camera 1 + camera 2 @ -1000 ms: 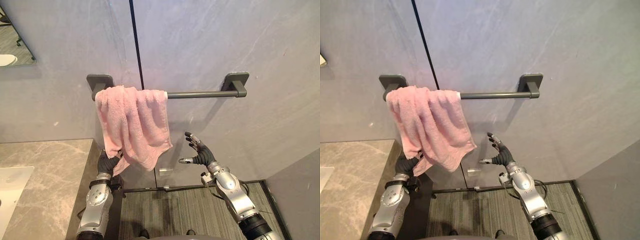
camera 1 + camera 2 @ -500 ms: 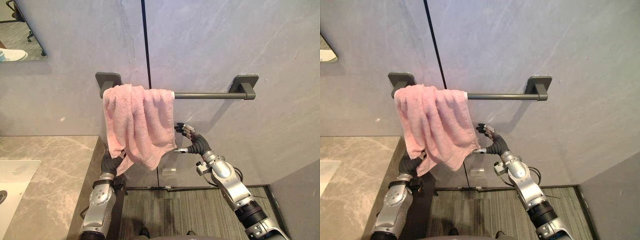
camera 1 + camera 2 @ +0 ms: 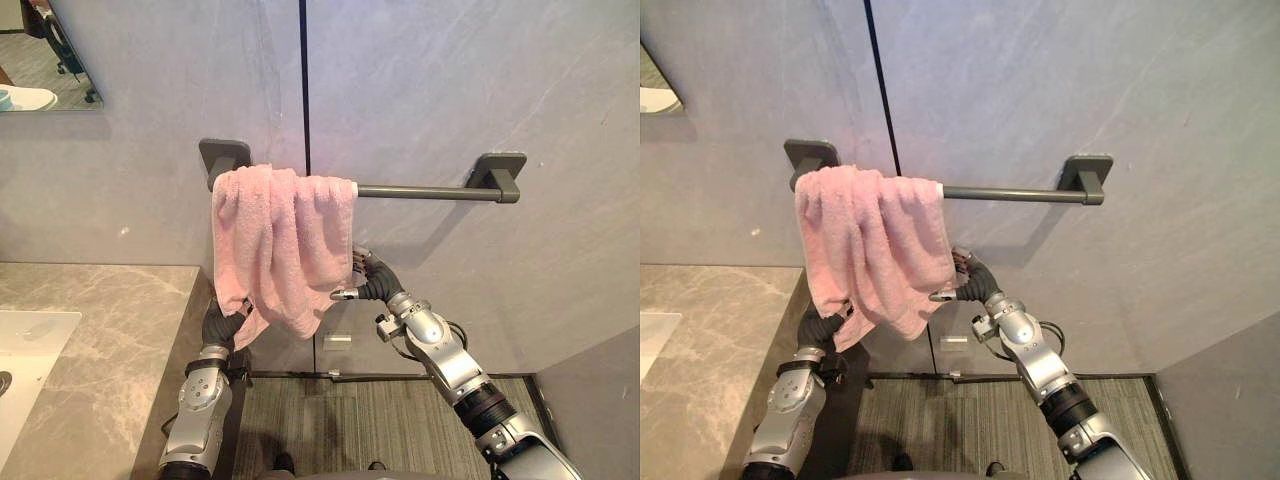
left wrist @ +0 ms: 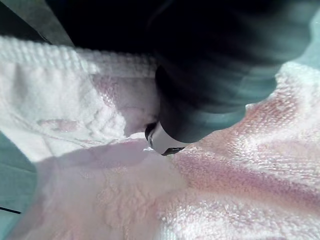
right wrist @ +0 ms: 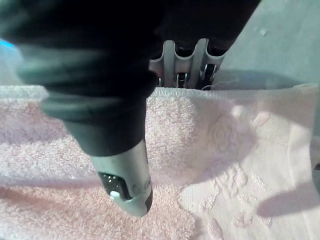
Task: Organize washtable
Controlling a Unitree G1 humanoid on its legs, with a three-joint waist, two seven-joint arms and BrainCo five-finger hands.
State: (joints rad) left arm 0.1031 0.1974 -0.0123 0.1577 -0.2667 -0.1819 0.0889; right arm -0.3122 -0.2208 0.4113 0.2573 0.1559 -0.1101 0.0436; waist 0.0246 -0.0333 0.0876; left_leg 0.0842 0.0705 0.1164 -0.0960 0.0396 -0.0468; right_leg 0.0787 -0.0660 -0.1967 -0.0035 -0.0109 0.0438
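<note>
My right hand [image 3: 965,280] is open at the hanging side edge of the pink towel [image 3: 870,240], which drapes from the dark towel bar [image 3: 1010,194] just above it. My left hand [image 3: 823,325] sits under the towel's lower corner, across the cloth from my right.

Pink towel [image 3: 280,240] over wall rail [image 3: 430,190]

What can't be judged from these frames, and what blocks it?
Whether the left hand grips the pink towel: its lower folds cover the hand in the eye views.
The right hand's fingertips: they lie behind the towel's edge, right wrist view.
Left stretch of the towel bar: under the towel.
The sink: cut off by the left eye view's left edge.
</note>
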